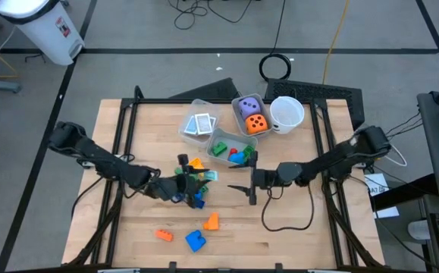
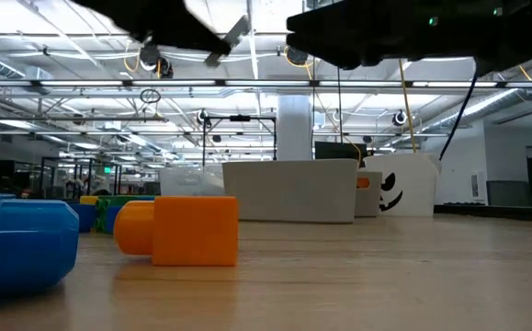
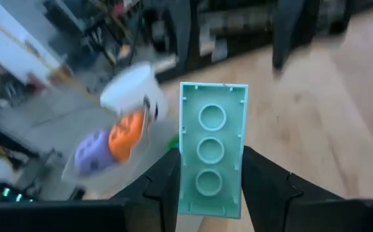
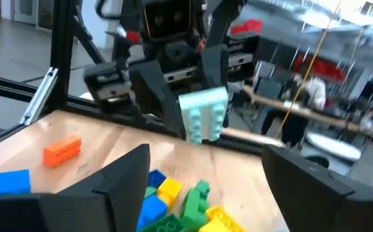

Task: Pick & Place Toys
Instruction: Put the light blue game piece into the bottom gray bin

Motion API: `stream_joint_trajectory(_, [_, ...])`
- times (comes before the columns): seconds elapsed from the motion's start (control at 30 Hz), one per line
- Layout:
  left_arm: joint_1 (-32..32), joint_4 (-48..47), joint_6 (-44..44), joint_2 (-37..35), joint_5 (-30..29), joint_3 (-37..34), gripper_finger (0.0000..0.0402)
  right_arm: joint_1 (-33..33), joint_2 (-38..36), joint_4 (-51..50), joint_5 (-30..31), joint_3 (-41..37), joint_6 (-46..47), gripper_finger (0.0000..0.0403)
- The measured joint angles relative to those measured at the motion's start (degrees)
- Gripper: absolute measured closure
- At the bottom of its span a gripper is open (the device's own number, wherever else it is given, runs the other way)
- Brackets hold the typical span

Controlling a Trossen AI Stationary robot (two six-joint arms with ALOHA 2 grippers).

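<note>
Currently a pale green block [image 3: 210, 149] sits pinched in the left end effector [image 3: 205, 177], lifted above the block pile [image 1: 191, 182] mid-bench [image 1: 295, 235], while the right end effector [image 1: 248, 182], jaws wide and empty, hovers just beside it facing that pile.

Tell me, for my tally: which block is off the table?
The pale mint eight-stud block, pinched in the left hand; the other blocks lie on the table or in bins.

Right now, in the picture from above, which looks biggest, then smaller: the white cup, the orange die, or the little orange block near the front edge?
1. white cup
2. orange die
3. orange block, the smallest.
</note>
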Motion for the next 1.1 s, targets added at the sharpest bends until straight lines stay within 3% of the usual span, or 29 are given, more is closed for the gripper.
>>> stream_joint_trajectory(0.13, [0.0,6.7,2.3,2.2,0.7,0.0,0.0267,0.0,4.7,7.6,0.0,1.0,-4.7,0.0104])
stream_joint_trajectory(0.27, [0.1,7.5,2.1,2.5,2.2,0.0,0.0267,0.0,7.6,7.3,-0.2,4.3,-5.1,0.0093])
stream_joint_trajectory(0.57, [0.4,7.2,0.0,2.5,3.9,0.0,0.0266,-1.1,10.6,7.1,-4.6,9.1,-3.9,0.0112])
stream_joint_trajectory(0.73, [0.4,7.4,-0.8,2.5,4.1,0.0,0.0265,-1.4,10.6,7.1,-4.7,9.1,-1.1,0.0156])
stream_joint_trajectory(1.1, [0.5,7.4,-4.6,2.4,8.6,0.0,0.0240,-1.7,10.6,6.6,-4.8,9.0,0.6,0.0310])
